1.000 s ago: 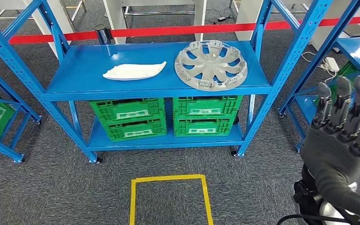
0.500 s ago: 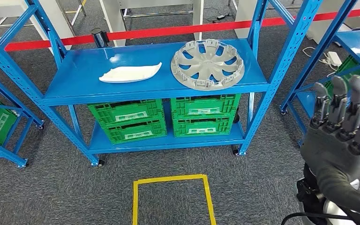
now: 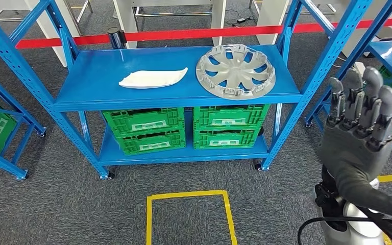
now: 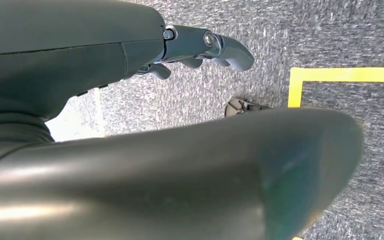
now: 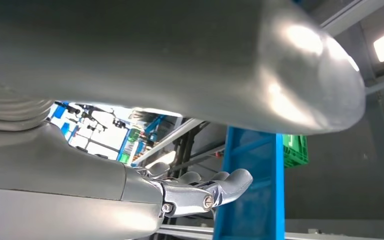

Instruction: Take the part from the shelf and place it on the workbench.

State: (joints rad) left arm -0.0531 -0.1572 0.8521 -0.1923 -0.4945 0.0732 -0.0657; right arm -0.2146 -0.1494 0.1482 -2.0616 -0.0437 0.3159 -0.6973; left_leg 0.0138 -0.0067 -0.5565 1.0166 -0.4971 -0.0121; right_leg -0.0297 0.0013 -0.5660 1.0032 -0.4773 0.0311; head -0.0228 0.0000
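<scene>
1. Part pickup not yet begun: right hand point(image 3: 360, 135) is raised at the right of the head view, fingers straight and spread, holding nothing. It hangs well short of the shelf point(image 3: 97, 81), out beside the shelf's right front post.
2. Left hand point(image 4: 200, 45) shows in its own wrist view, pointing down at the carpet; fingers are open and extended, holding nothing.
3. Two candidates lie on the blue upper deck: a grey wheel cover point(image 3: 235, 70) toward the right end, nearest the raised hand, and a flat white panel point(image 3: 153, 78) near the middle. They are apart from each other. Which one is the part, the task does not say; I judge the wheel cover likelier.
4. Left to do, by my reading: close the gap, reach, grip, lift, carry, set down. No workbench identified.
5. Lower deck holds green crates point(image 3: 184, 127), stacked in two columns side by side.
6. Floor is grey carpet point(image 3: 56, 209) with a yellow tape square point(image 3: 188, 194) marked in front of the shelf.
7. Red barrier tape point(image 3: 194, 33) runs behind the shelf; more blue racks stand on either side.
</scene>
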